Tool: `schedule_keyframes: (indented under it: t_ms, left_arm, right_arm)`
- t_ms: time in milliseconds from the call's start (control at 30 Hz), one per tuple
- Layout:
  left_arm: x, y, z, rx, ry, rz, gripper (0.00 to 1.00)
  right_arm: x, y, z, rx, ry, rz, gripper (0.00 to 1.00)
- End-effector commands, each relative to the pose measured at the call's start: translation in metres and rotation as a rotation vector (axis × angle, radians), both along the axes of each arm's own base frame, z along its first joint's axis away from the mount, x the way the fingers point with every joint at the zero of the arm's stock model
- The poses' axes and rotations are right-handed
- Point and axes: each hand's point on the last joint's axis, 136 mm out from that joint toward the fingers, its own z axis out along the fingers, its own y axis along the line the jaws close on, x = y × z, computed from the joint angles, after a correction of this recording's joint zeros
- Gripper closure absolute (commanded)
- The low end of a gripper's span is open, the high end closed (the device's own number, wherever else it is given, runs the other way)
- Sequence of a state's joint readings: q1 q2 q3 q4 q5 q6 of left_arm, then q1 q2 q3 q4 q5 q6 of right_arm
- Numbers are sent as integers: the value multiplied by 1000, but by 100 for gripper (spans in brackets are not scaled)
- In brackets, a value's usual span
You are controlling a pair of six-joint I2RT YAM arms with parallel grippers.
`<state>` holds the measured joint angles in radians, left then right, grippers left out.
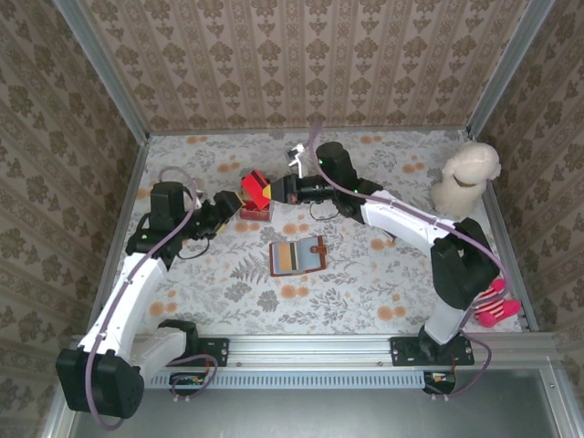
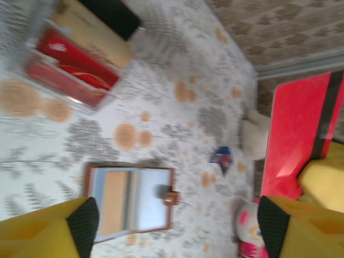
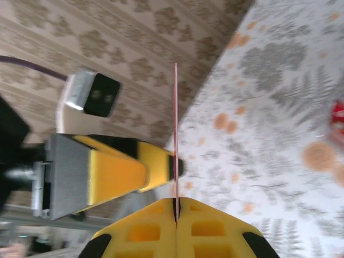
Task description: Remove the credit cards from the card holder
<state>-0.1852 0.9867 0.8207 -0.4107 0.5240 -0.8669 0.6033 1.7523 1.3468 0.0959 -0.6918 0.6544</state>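
Left gripper [image 1: 228, 205]: jaws spread wide and empty, just beside the red card, probably so that one arm alone bears it.
Red card [image 2: 298, 134]: one, held clear above the worktop [image 1: 365, 292].
Right gripper [image 3: 176, 207]: jaws pressed together, pinching the card's edge so that it stands free.
Card holder [image 1: 298, 257]: one, lying open and flat between the arms. A tan strip in its pocket may be a second card.
Count: two arms, one card aloft.

Lit brightly and evenly from overhead, with only faint, soft shadows on the worktop [image 1: 365, 283]. Sharp across the top view. Smeared by motion blur in the left wrist view, worst at upper left. Out of focus on the near yellow fingers [image 3: 137, 234] in the right wrist view.
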Motion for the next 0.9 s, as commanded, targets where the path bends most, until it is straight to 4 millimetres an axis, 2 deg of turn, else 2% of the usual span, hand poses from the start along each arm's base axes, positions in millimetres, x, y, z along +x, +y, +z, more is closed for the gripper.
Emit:
schedule_keyframes:
  t_ms: [0,200,333,400,533,700,867]
  left_arm:
    - [-1,27,-35,152,54,48,11]
    - [6,54,-60,309,106,78,1]
    - [7,69,-77,392,130,109,0]
    - [9,70,-83,389,120,110,0]
    - [10,68,-93,383,137,84,0]
    - [8,62,-95,357,149,53,0]
    - [4,62,-99,361,162,42,0]
  right_arm:
    - [13,-7,-51,-262,-130,41,100]
    - [33,3,-74,-408,-334,187,100]
    - [45,8,-82,-462,-450,251,100]
    - [52,10,-85,-484,-495,265,100]
    - [51,17,-102,-526,-610,363,100]
    - [68,27,-121,-574,-643,377,100]
    - [81,33,-131,-610,-657,393,100]
